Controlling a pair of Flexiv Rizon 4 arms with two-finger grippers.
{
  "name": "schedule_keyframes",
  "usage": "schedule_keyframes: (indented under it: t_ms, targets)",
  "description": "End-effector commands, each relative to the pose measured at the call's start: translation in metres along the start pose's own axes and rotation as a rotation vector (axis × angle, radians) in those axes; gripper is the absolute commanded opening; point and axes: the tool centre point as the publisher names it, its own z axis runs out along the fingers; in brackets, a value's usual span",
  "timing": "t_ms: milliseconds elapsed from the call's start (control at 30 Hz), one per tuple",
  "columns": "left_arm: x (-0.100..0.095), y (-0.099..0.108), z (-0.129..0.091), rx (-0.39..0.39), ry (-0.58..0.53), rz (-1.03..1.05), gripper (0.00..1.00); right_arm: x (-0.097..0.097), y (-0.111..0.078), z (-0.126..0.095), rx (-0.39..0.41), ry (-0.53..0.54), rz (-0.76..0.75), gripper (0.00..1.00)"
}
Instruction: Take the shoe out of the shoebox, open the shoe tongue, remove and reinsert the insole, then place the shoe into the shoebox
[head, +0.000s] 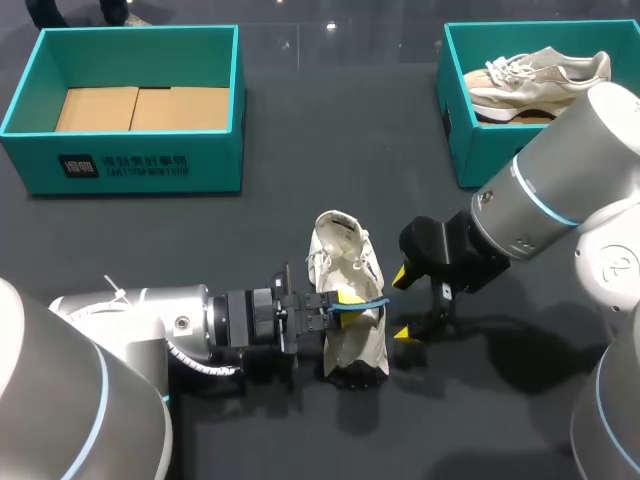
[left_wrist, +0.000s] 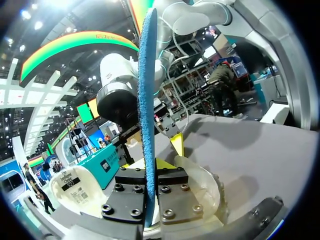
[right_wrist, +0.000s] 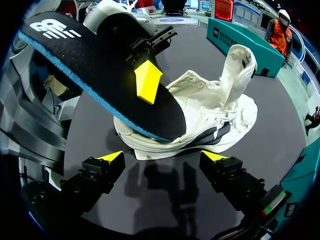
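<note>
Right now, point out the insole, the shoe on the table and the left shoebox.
insole (right_wrist: 90, 65), right wrist view, on its black top face.
shoe on the table (head: 340, 245), head view, on its white upper.
left shoebox (head: 210, 160), head view, on its teal front wall.

Dark characters beside a square black logo stand on the near wall of the far-left teal shoebox (head: 120, 165), too small to read. A white logo marks one end of the insole (right_wrist: 100, 75). The shoe's tongue label (left_wrist: 75, 186) carries small dark print, illegible.
</note>
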Motion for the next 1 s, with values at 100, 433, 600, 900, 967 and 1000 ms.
schedule_keyframes:
  t_ms: [100,433,600,900,967,1000]
  targets:
    - [0.003,0.011,0.002,-0.011,0.002,0.013,0.00,0.001,0.000,0.002,0.001,-0.004,0.001,1.00]
    - [-0.002,0.028,0.001,-0.028,-0.016,0.003,0.00,0.001,0.000,0.002,0.001,-0.004,0.001,1.00]
    - [-0.003,0.034,0.002,-0.044,-0.018,-0.001,0.00,0.001,0.000,0.002,0.001,-0.004,0.001,1.00]
    - [-0.005,0.047,0.003,-0.082,-0.008,-0.028,0.00,0.001,0.000,0.002,0.001,-0.004,0.001,1.00]
    - [-0.005,0.047,0.003,-0.084,-0.009,-0.030,0.00,0.001,0.000,0.002,0.001,-0.004,0.001,1.00]
    - [-0.004,0.047,0.003,-0.083,-0.009,-0.032,0.00,0.001,0.000,0.002,0.001,-0.004,0.001,1.00]
